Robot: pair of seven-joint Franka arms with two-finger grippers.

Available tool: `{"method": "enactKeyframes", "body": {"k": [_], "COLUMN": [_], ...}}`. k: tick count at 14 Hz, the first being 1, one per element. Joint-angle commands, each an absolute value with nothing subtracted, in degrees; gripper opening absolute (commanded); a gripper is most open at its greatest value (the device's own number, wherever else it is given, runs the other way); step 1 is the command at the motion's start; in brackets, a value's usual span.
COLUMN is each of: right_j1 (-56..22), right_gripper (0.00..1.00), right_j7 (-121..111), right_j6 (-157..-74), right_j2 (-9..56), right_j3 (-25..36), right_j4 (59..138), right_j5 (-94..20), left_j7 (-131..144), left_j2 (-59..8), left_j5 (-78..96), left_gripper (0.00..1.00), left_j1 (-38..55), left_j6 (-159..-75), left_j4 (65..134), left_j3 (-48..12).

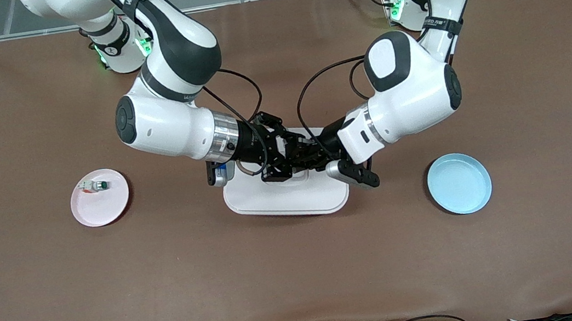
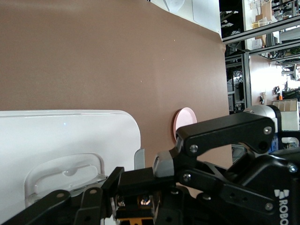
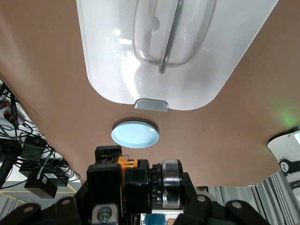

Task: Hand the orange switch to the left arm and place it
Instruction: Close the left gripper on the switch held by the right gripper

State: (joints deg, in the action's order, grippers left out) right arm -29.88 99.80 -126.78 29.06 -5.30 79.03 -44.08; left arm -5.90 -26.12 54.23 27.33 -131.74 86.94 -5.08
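Handover above the box (image 1: 286, 196)

Orange switch (image 3: 129, 165) pinched between right gripper (image 1: 293, 154) and left gripper (image 1: 313, 154), both clamped on it over the lid; likely light, rigid, smooth — best taken across its stubby black body.

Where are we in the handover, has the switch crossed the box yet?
Done: orange switch lifted from the pink plate. In hand: right gripper and left gripper, both shut, meet over the box. Left: right release, then carry to the blue plate.
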Motion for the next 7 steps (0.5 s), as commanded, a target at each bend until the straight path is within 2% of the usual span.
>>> {"method": "enactKeyframes", "body": {"k": [1,4,5,6,7], "right_j1": [-30.59,-30.59,-30.59,-30.59,-30.67], "right_gripper": [0.0,0.0,0.41,0.95,1.0], "right_j7": [100.28,100.2,100.11,100.11,100.02], "right_j6": [-126.39,-126.39,-126.39,-126.39,-126.47], "right_j2": [29.88,30.14,30.15,30.41,30.5], "right_j3": [-4.92,-4.92,-4.92,-4.92,-4.92], "right_j4": [77.43,77.43,77.43,77.43,77.43], "right_j5": [-45.53,-45.53,-45.53,-45.44,-45.44], "left_j7": [-7.65,-7.56,-7.56,-7.56,-7.47], "left_j2": [-26.63,-26.63,-26.54,-26.46,-26.37], "left_j5": [55.2,55.2,55.2,55.2,55.2], "left_gripper": [0.0,0.0,0.0,0.0,0.0], "left_j1": [27.16,27.07,27.07,27.07,27.07], "left_j6": [-131.93,-131.92,-131.84,-131.84,-131.84], "left_j4": [86.13,86.22,86.22,86.22,86.31], "left_j3": [-5.27,-5.27,-5.19,-5.19,-5.19]}}
